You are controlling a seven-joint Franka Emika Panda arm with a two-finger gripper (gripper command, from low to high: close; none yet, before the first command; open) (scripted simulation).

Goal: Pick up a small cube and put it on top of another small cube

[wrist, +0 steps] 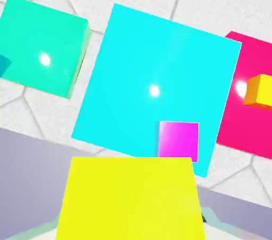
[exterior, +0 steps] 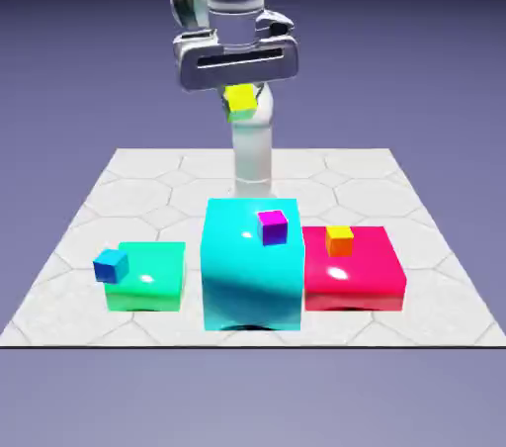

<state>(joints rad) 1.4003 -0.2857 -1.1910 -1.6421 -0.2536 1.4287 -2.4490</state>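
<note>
One small cube (exterior: 239,99), lime-yellow, sits clamped in the closed gripper (exterior: 240,104), high above the cyan block (exterior: 251,272). From the hand camera it hides both fingertips, and the blue cube (wrist: 4,65) left of that block is cut off

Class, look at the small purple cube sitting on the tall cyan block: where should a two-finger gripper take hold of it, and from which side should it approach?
Grip the purple cube on two opposite vertical faces, descending from straight above. It sits upright near the cyan block top's edge, with all sides bare and nothing beside it, so probably either pair of faces would do. The gripper now holds the lime-yellow cube.
</note>
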